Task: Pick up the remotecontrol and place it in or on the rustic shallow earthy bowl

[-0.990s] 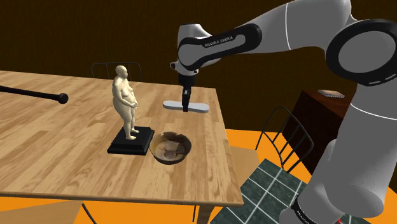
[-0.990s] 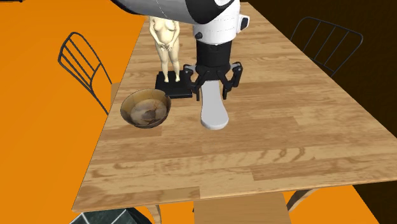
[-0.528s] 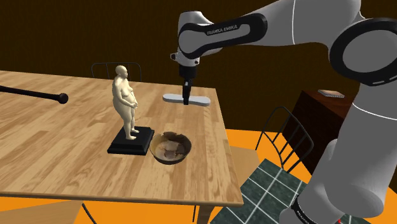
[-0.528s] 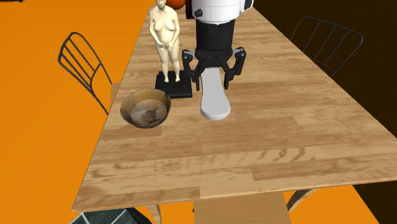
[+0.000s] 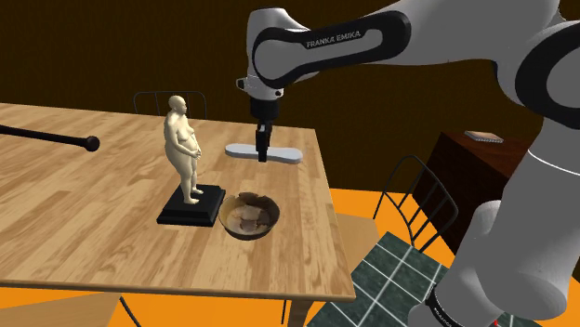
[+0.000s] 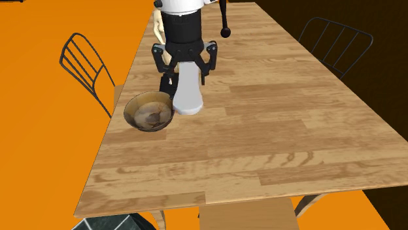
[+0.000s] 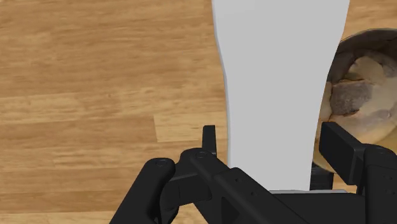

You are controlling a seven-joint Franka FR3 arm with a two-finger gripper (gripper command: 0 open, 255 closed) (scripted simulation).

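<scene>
Shoulder view: gripper (image 5: 262,149) points straight down over the far side of the wooden table (image 5: 84,204), pinching the remote control (image 5: 288,156) at about its middle. The remote is a plain light-grey bar, lying level, with both ends sticking out past the fingers. The brown bowl (image 5: 249,215) sits nearer the camera, close to the table's right edge, just beside the black base of a tan figurine (image 5: 183,149). A black rod (image 5: 46,137) with a ball tip lies on the table at the view's left. There is a wire chair (image 5: 409,200) on the orange floor at right

Second exterior view: gripper (image 6: 185,62) comes down from the top, fingers either side of the remote control (image 6: 187,91), clamped on it. The remote's long axis runs toward the camera, and its rounded near end shows just beside the bowl (image 6: 149,111), at the rim on the view's right. The figurine (image 6: 159,26) is mostly hidden behind the arm. Two wire chairs: one (image 6: 88,65) left of the table, one (image 6: 337,42) at upper right

Wrist view: fingers (image 7: 340,149) bracket the remote control (image 7: 280,83) with the pads against its long edges. The remote runs away from the gripper (image 7: 273,146) over the table (image 7: 95,83). The bowl (image 7: 362,83) lies to one side of the remote, part of it covered by the remote's edge. Its inside is pale and mottled
</scene>
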